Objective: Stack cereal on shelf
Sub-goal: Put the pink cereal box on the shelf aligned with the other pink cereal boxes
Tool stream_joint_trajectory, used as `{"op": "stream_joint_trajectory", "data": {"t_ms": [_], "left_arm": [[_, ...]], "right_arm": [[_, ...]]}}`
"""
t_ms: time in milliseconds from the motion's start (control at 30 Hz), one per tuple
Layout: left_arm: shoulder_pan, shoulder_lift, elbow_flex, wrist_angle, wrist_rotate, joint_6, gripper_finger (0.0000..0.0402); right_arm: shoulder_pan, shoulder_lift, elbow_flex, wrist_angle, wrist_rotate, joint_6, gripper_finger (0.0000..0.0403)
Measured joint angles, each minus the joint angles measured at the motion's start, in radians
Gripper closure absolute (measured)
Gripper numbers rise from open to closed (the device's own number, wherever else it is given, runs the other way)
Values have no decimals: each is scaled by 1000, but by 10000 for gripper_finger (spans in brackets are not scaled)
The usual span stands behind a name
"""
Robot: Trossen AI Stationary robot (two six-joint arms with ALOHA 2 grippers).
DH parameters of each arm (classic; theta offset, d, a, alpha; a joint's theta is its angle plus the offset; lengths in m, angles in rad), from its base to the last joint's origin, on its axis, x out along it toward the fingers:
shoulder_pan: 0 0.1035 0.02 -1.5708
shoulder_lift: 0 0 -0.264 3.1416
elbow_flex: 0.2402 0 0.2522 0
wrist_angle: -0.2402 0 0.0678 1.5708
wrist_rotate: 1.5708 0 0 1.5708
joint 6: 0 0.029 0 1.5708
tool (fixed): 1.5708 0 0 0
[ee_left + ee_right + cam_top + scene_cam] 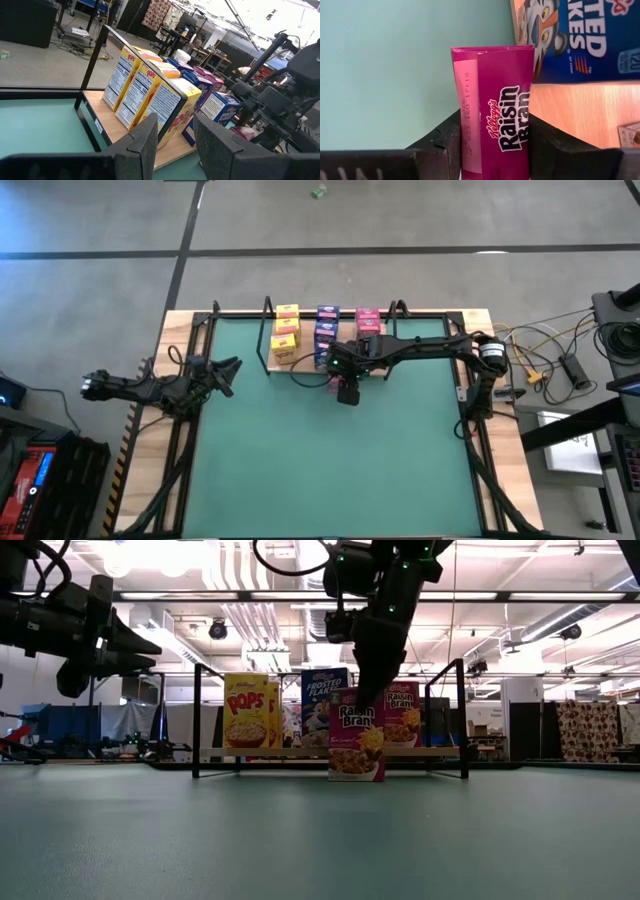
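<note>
1. Right claw (492, 145) squeezes the pink Raisin Bran box (356, 735) by its broad faces, on the green mat (330, 460) just near of the shelf (420, 360).
2. Light cardboard dents easily; squeeze softly.
3. Left claw (228, 372) waits part open, far left of the bench.

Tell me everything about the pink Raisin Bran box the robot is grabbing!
The Raisin Bran box is small, magenta cardboard, with white lettering, a paler strip of printed numbers on its top flap and a cereal bowl picture on its front. It stands upright on the green mat, just in front of the wooden shelf. The right gripper has its dark fingers shut on its front and back.
</note>
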Motion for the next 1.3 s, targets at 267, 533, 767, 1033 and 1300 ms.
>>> {"op": "stream_joint_trajectory", "data": {"t_ms": [267,533,767,1033,1300], "left_arm": [[0,0,0,0,0,0,293],[0,0,0,0,0,0,293],[0,0,0,0,0,0,293],[0,0,0,0,0,0,293],[0,0,0,0,0,0,293]], "right_arm": [[13,-14,1,-54,-8,57,254],[14,-75,17,-172,-7,101,255],[14,-173,17,-236,53,107,255],[-14,-229,-11,-270,160,33,255],[-106,-229,-42,-267,153,-5,255]]}}
